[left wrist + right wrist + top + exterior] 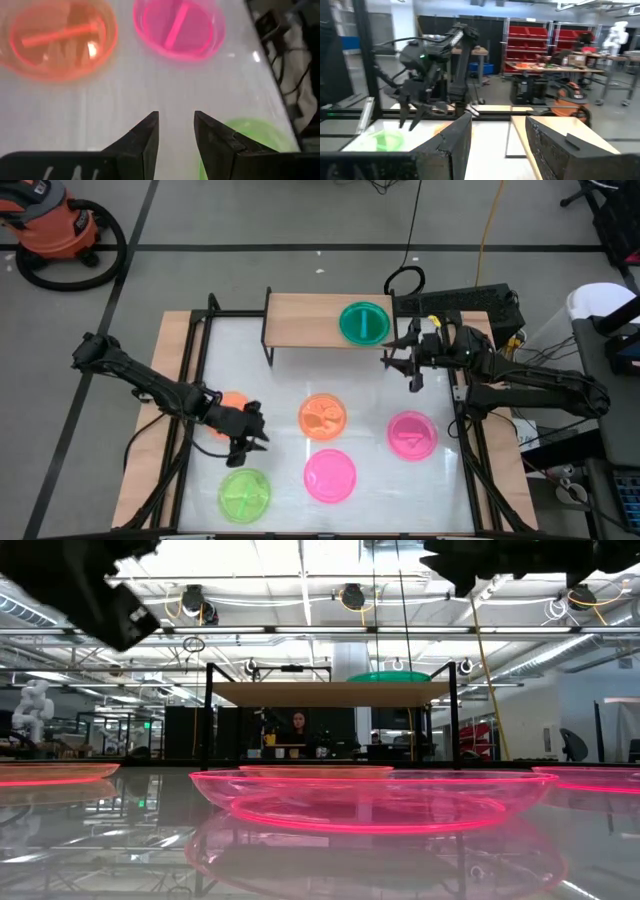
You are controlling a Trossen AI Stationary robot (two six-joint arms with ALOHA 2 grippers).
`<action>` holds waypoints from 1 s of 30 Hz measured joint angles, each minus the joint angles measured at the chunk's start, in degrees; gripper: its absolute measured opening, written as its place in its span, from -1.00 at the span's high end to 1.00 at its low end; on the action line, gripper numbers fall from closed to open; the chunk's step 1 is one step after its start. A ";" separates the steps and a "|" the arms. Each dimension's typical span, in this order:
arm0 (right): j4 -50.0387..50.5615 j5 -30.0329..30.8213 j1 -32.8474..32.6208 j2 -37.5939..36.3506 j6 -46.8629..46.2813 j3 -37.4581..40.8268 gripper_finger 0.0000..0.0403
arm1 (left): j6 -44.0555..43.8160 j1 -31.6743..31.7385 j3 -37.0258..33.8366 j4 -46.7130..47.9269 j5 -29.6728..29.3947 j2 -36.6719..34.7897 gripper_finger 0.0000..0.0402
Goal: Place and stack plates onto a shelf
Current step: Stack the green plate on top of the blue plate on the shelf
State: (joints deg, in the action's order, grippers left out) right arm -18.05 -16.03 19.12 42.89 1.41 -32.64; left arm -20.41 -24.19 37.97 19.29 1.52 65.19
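The shelf (318, 319) stands at the table's far side, with a teal-green plate (365, 322) lying flat on its right end. On the table lie an orange plate (323, 416), two pink plates (412, 434) (330, 475) and a neon green plate (245, 493). Another orange plate (232, 401) is partly hidden under my left arm. My left gripper (255, 435) is open and empty above the table, between that plate and the green one; its fingers (176, 125) stand over bare tabletop. My right gripper (400, 368) is open and empty just right of and nearer than the shelf.
A black metal frame (200, 360) runs along the table's edges. Cables and a dark box (455, 302) sit behind the shelf's right end. In the low view a pink plate (370, 800) fills the foreground before the shelf (330, 692).
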 joint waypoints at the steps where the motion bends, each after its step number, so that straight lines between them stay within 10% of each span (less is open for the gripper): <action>1: 0.09 0.87 -0.41 0.06 0.25 0.02 0.17 | -1.12 -0.47 -0.67 0.00 0.00 0.64 0.36; 13: 0.45 1.20 -1.26 0.15 1.03 0.00 0.17 | -9.26 -4.04 -5.40 -10.65 10.31 13.94 0.36; 30: 2.11 1.26 -1.26 0.27 0.85 0.01 0.17 | -8.81 -6.70 -5.24 -13.84 10.20 19.95 0.41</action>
State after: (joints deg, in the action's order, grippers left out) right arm -15.94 -14.76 17.87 43.16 2.26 -32.63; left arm -29.21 -30.88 32.73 5.44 11.72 85.14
